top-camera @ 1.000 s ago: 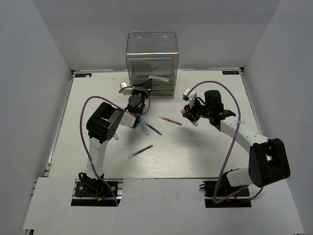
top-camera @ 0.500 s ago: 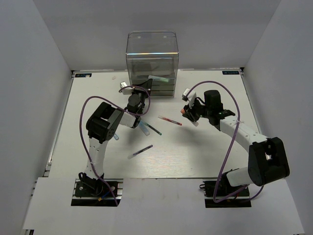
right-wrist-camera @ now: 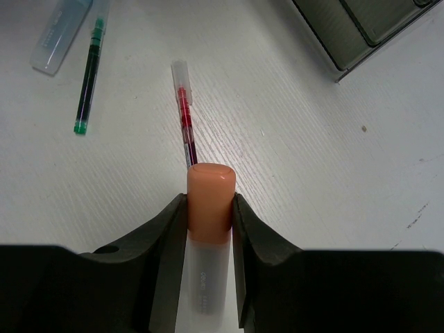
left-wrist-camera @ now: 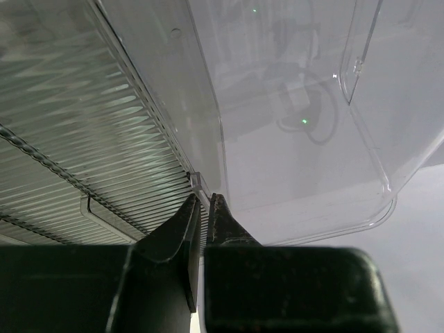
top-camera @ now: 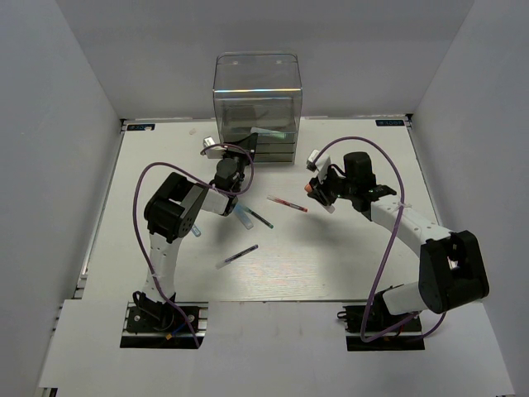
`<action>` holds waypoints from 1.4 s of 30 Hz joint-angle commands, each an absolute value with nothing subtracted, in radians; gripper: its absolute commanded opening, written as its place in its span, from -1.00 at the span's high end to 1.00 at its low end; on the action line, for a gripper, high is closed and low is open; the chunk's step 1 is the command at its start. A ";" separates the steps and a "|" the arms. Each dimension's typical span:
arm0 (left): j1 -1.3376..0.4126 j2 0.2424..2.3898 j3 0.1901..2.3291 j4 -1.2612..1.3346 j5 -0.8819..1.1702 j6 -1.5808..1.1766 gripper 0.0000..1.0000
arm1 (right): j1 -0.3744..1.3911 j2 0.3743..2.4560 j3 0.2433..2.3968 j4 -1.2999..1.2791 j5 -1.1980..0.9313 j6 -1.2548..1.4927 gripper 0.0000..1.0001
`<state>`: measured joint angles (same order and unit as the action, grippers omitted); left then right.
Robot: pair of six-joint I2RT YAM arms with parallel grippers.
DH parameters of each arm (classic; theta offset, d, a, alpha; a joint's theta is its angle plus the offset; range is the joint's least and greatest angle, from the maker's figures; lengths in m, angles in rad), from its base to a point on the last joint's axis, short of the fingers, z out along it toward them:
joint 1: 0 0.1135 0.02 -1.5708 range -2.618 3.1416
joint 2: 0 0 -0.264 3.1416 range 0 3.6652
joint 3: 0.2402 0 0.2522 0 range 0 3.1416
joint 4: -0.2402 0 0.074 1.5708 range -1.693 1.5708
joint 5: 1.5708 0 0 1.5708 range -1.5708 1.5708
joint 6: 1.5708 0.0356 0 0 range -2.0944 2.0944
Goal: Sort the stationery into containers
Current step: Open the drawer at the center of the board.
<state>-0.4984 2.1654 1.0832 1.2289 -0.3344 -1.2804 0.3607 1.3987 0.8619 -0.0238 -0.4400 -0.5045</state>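
Note:
The containers are the drawers of a clear plastic box (top-camera: 256, 107) at the table's far middle. My left gripper (top-camera: 238, 157) is at the box's lower left front; in the left wrist view its jaws (left-wrist-camera: 202, 200) pinch the thin clear edge of a drawer (left-wrist-camera: 199, 184). My right gripper (top-camera: 316, 188) is shut on an orange-capped pale marker (right-wrist-camera: 210, 184) and holds it above the table, right of the box. A red pen (right-wrist-camera: 184, 121) lies just ahead of it, also seen from above (top-camera: 287, 203). A green-ended dark pen (top-camera: 259, 217) and a light-blue marker (top-camera: 243, 218) lie mid-table.
A thin grey-purple pen (top-camera: 238, 255) lies nearer the front. A green-capped marker (top-camera: 269, 132) lies in a drawer. Purple cables (top-camera: 388, 240) loop over both arms. White walls close in the table on three sides.
My right gripper has stayed in place with the orange-capped marker. The left gripper stays at the drawer edge.

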 commanded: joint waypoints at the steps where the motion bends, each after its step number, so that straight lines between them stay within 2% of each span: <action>1: -0.499 2.043 1.138 1.371 -0.302 -1.255 1.00 | 0.364 1.404 0.907 0.020 -0.440 -0.509 1.00; 10: -0.499 2.025 1.157 1.362 -0.302 -1.255 1.00 | 0.367 1.404 0.908 0.021 -0.439 -0.511 1.00; 22: -0.499 2.025 1.157 1.342 -0.311 -1.255 0.73 | 0.367 1.401 0.900 0.020 -0.437 -0.509 1.00; 27: -0.499 2.025 1.146 1.342 -0.321 -1.255 0.45 | 0.368 1.400 0.897 0.021 -0.437 -0.509 1.00; 31: -0.499 2.025 1.146 1.351 -0.321 -1.255 0.37 | 0.370 1.399 0.894 0.021 -0.437 -0.511 1.00; 42: -0.499 2.006 1.137 1.361 -0.330 -1.255 0.36 | 0.370 1.401 0.893 0.025 -0.437 -0.511 1.00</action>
<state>-0.4988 2.1502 1.0897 1.2022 -0.3298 -1.2518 0.3634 1.4006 0.8619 -0.0223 -0.4362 -0.5053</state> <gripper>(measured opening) 0.311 0.343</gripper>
